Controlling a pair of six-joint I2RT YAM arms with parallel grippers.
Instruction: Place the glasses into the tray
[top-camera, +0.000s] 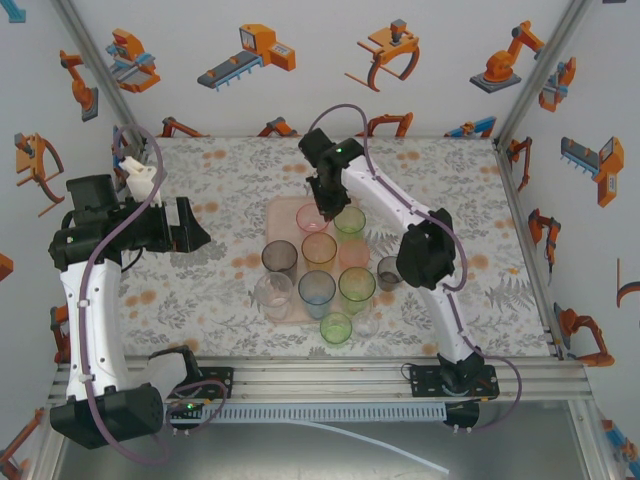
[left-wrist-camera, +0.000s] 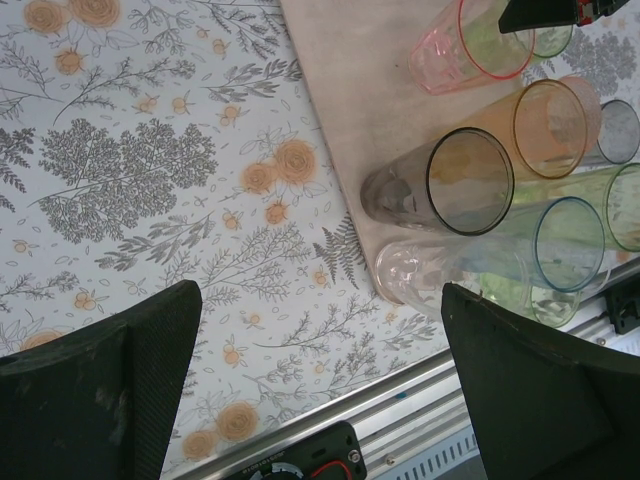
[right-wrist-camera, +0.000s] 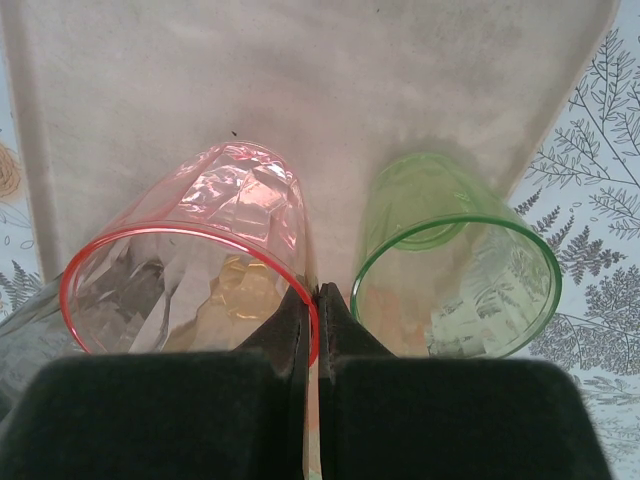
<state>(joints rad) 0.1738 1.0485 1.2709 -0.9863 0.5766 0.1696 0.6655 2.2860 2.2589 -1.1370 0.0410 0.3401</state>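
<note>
Glasses (top-camera: 318, 290): probably light, thin, slick, breakable; grip by rim wall. Right hand (right-wrist-camera: 318, 297) pinches pink glass (right-wrist-camera: 210, 230) rim; left hand (left-wrist-camera: 320, 300) wide, empty.

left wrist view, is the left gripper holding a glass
No, the left gripper hangs open above the floral tabletop with nothing between its jaws.

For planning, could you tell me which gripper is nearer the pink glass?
Right. The right gripper pinches the pink glass at its rim; the left gripper hovers open, far left.
</note>
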